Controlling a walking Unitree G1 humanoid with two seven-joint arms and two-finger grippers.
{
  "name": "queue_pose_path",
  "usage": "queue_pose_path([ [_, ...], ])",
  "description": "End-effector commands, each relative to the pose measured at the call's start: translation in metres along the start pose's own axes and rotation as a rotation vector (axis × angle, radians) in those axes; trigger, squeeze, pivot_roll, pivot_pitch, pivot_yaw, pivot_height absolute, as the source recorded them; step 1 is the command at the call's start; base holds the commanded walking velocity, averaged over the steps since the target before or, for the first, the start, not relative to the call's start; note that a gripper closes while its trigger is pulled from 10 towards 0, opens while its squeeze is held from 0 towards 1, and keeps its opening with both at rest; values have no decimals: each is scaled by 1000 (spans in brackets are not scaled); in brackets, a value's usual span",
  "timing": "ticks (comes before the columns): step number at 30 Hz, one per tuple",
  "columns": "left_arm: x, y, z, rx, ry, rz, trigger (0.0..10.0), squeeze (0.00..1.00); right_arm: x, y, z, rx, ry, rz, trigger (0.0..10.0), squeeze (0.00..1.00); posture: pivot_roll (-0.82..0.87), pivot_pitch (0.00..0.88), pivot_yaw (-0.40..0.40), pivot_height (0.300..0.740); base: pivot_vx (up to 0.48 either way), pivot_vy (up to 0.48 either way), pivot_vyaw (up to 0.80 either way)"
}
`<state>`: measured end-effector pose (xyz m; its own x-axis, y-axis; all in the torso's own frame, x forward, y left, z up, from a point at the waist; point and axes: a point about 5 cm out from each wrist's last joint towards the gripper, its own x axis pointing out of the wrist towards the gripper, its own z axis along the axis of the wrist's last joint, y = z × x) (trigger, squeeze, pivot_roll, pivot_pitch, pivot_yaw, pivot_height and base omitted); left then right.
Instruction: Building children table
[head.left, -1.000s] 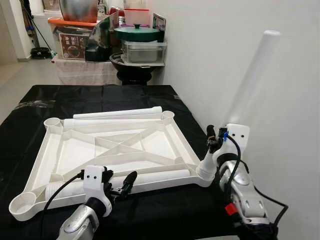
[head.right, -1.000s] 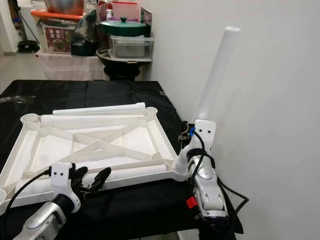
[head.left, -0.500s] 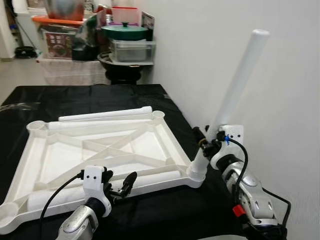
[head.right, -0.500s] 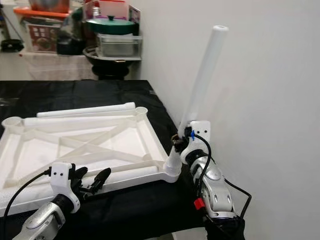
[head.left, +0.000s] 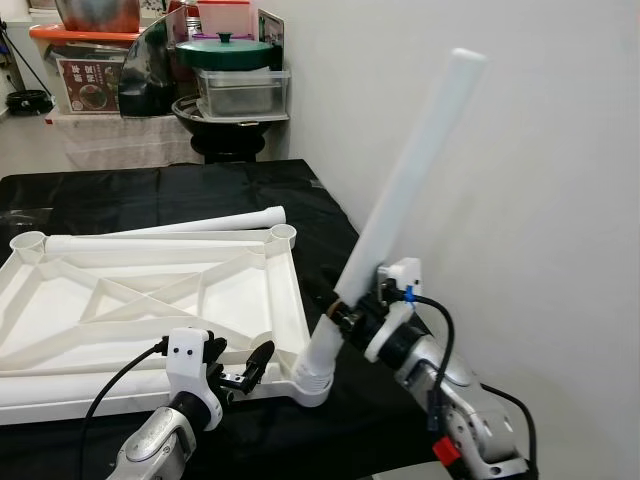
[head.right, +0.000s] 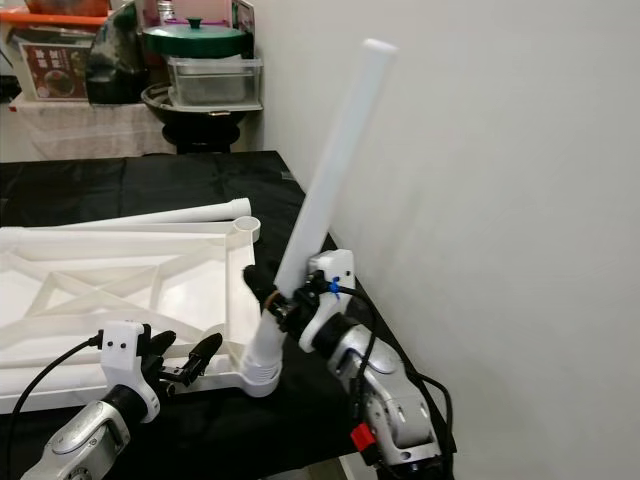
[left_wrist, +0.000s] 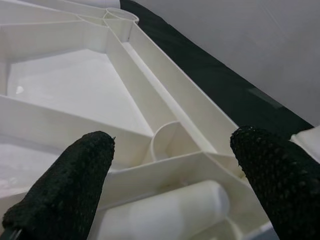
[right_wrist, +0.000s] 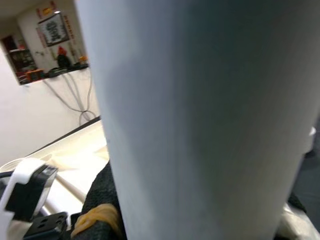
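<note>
Since the earlier frame I note that the long white plastic leg tube (head.left: 405, 178) leans further over toward my left at its foot, and the right gripper (head.left: 352, 314) has travelled inward with it; the whole head view has also swung, so the inverted white plastic table top with cross-braced ribs (head.left: 150, 300) sits further left in frame. I observe the right gripper clamped around the lower part of the leg tube, just above the tube's ribbed foot, which stands in the near right corner socket (head.left: 312, 384) of the table top. The tube is tilted, its free end up against the pale wall (head.left: 540, 200). In the right wrist view the tube (right_wrist: 200, 120) sits hard up against the lens. The left gripper (head.left: 243, 370) hovers low at the near edge of the table top, its two black fingers (left_wrist: 65, 192) spread wide with nothing between them; its wrist view looks over a round socket and a second white tube (left_wrist: 165, 217) lying along the near rail. Another white tube (head.left: 200, 222) lies along the far rail. The table top rests on a black cloth-covered surface (head.left: 200, 190). Beyond it stand stacked pots with a green lid (head.left: 222, 48).
</note>
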<state>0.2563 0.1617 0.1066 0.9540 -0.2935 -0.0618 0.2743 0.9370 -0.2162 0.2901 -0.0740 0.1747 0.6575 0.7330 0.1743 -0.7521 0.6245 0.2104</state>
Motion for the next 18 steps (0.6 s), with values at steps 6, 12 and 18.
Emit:
queue_pose_path([
  [6, -5, 14, 5, 12, -2, 51, 10000, 0, 15, 22, -24, 22, 132, 222, 10000, 0, 108, 0, -100, 740, 0, 0, 0],
  [12, -19, 25, 8, 34, 0, 66, 10000, 0, 13, 24, -23, -38, 163, 329, 10000, 0, 119, 0, -105, 740, 0, 0, 0],
  [18, -47, 1, 11, 78, 47, -145, 10000, 0, 11, 16, -17, -108, 186, 415, 10000, 0, 127, 0, -106, 740, 0, 0, 0],
])
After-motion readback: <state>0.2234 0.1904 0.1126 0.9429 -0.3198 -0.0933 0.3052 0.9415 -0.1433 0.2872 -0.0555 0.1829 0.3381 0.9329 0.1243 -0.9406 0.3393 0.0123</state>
